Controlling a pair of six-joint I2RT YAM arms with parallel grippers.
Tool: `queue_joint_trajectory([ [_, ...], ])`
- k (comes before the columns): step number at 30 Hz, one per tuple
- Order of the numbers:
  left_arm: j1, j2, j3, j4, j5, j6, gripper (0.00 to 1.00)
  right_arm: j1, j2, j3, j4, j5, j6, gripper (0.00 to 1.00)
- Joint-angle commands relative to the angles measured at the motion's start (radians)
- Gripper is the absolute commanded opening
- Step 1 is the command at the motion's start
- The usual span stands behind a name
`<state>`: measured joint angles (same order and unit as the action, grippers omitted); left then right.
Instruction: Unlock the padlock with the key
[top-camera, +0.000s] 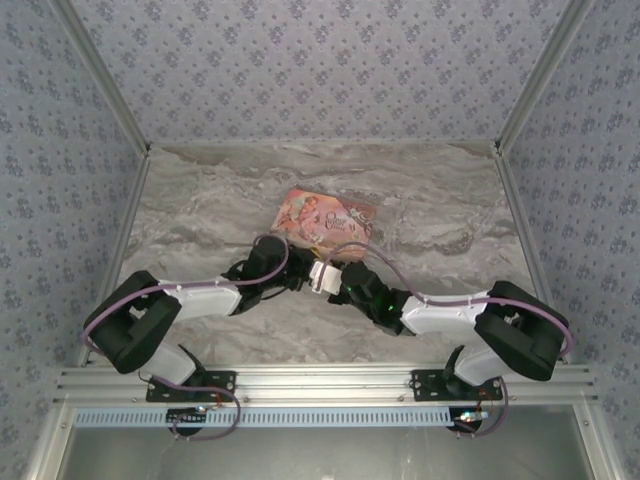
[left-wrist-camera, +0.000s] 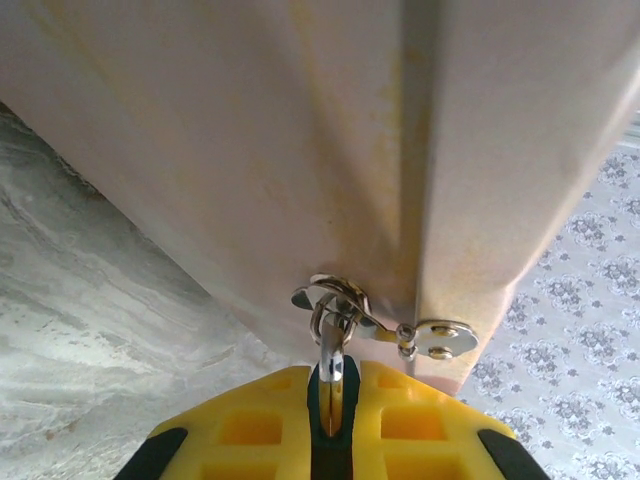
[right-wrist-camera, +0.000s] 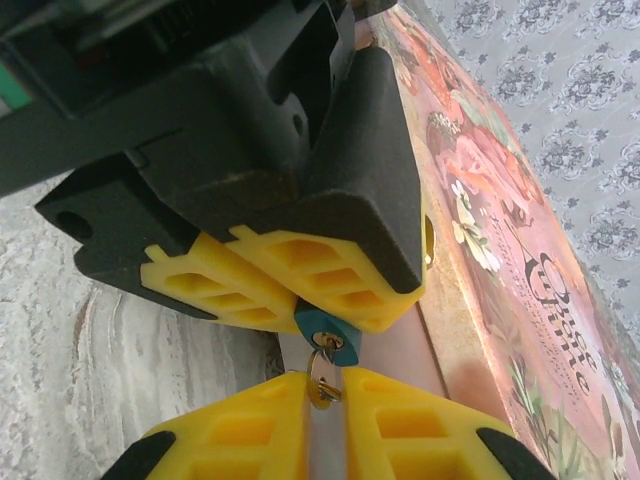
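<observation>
Beside the tin (right-wrist-camera: 500, 250), padlock (right-wrist-camera: 325, 335) half hidden, key (right-wrist-camera: 321, 374) seemingly below.

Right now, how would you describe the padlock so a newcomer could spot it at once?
Find the pink tin in the middle of the table. At its near edge the left gripper pinches the padlock. It is the tiny teal block, the only teal thing amid yellow, black and pink.
</observation>
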<state>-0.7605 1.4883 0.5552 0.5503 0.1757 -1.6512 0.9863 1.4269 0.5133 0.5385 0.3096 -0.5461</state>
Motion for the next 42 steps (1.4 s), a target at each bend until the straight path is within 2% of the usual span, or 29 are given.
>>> queue_joint_trajectory([
  [1, -0.012, -0.008, 0.045, 0.053, 0.04, -0.008, 0.0, -0.012, 0.01, 0.034, 0.058, 0.005, 0.029, 0.16],
  [12, -0.016, -0.003, 0.046, 0.071, 0.051, -0.017, 0.0, -0.037, 0.011, 0.012, 0.12, -0.032, 0.061, 0.12],
  [20, -0.017, 0.003, 0.045, 0.079, 0.053, -0.016, 0.0, -0.056, 0.001, 0.014, 0.123, -0.078, 0.164, 0.0],
  [32, -0.018, 0.026, 0.043, 0.106, 0.057, -0.022, 0.0, -0.065, -0.021, 0.013, 0.05, -0.108, 0.568, 0.0],
  [42, -0.022, 0.037, 0.038, 0.115, 0.051, -0.018, 0.0, -0.114, -0.057, -0.041, 0.079, -0.213, 0.904, 0.0],
])
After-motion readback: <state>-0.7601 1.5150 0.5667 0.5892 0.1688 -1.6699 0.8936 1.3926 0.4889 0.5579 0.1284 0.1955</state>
